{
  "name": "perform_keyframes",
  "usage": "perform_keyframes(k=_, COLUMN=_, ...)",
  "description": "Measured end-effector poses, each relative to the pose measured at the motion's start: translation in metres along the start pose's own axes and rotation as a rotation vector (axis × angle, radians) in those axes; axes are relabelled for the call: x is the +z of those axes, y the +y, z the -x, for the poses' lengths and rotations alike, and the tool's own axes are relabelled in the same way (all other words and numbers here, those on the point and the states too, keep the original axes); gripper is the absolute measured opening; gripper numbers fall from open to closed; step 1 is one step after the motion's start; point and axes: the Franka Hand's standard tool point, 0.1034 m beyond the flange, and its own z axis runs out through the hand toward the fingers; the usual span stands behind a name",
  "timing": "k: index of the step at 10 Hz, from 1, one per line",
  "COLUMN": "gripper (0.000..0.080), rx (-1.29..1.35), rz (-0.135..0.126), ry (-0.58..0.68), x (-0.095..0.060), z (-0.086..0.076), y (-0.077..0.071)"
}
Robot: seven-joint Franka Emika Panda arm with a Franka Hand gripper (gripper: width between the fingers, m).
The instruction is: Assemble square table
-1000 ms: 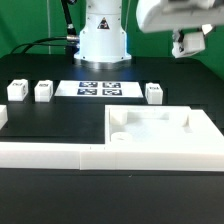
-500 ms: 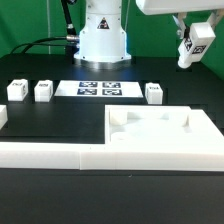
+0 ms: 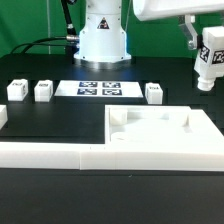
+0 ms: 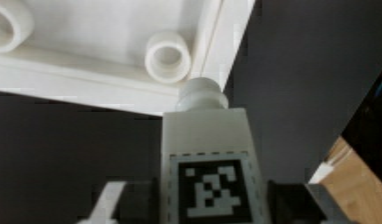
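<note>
My gripper point(image 3: 206, 47) hangs at the exterior view's upper right, shut on a white leg block point(image 3: 211, 64) that carries a black-and-white tag and points down. The leg is held in the air above the far right corner of the square tabletop point(image 3: 160, 132), a white slab lying flat with round corner sockets. In the wrist view the held leg point(image 4: 207, 140) runs out from between the fingers point(image 4: 111, 203), its tip close to a round socket point(image 4: 167, 56) of the slab point(image 4: 72, 75). Three more leg blocks point(image 3: 16, 90) point(image 3: 43, 91) point(image 3: 154, 94) stand on the table.
The marker board point(image 3: 100, 89) lies in front of the robot base point(image 3: 104, 35). A long low white rail point(image 3: 55, 153) runs along the front, against the slab. Black cables trail behind the base at the exterior view's left.
The gripper has carried the leg toward the exterior view's right, and the leg has turned from tilted to nearly upright.
</note>
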Motion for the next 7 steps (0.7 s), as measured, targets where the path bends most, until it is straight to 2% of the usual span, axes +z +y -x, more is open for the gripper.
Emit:
perform_keyframes(k=2, gripper=0.029, rx=-0.001, rz=0.014, ry=0.047, x=0.002, z=0.003, y=0.003)
perform_keyframes(k=5, gripper=0.029, rx=-0.007, rz=0.015, ry=0.049, x=0.004, z=0.004, y=0.004)
perform_keyframes(k=7, gripper=0.029, rx=-0.033, rz=0.023, ry=0.072, x=0.036, z=0.012, y=0.016)
